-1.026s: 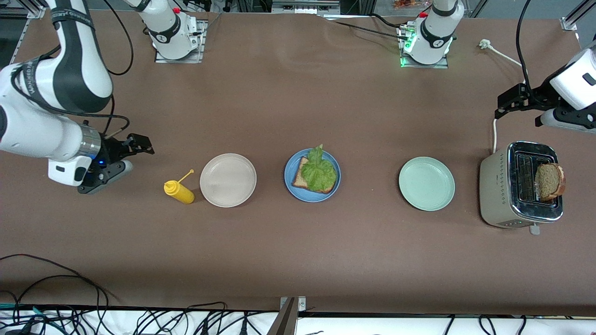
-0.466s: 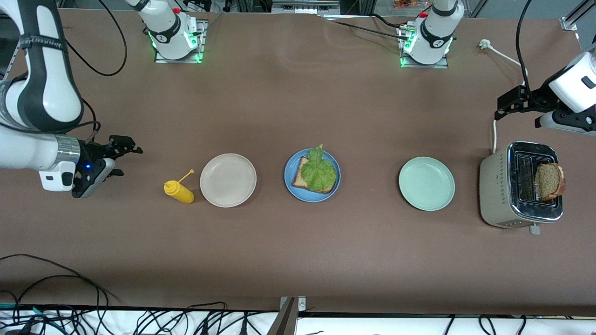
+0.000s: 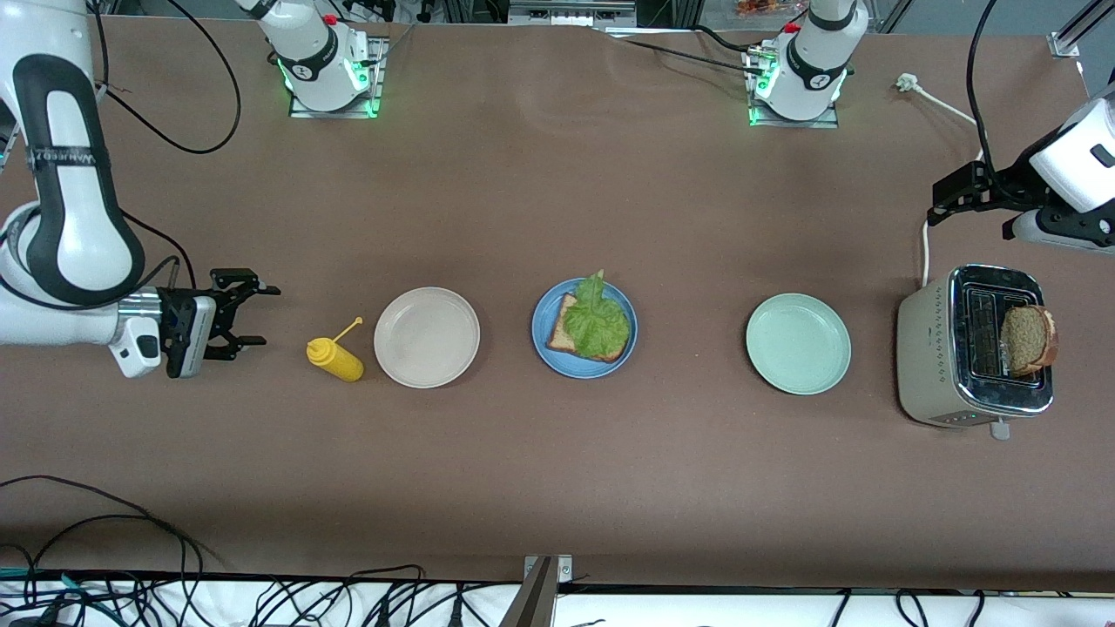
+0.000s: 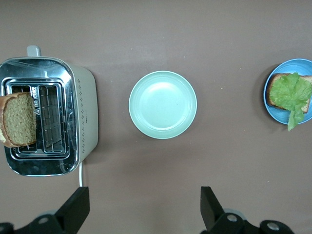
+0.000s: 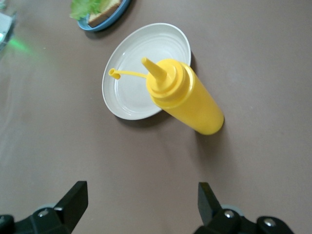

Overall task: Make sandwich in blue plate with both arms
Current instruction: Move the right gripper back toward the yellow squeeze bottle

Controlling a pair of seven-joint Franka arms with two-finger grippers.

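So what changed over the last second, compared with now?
The right gripper swung round, open and empty, to line up with the yellow squeeze bottle from the right arm's end of the table. The left gripper barely shifted, open above the table by the toaster. Blue plate, bread and lettuce stayed put.

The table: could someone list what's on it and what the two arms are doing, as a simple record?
blue plate: bread slice topped with lettuce
beige plate: bare
green plate: bare
mustard bottle: upright beside the beige plate
toaster: second bread slice sticking up from a slot
right tool: open, near the bottle
left tool: open, above the table by the toaster
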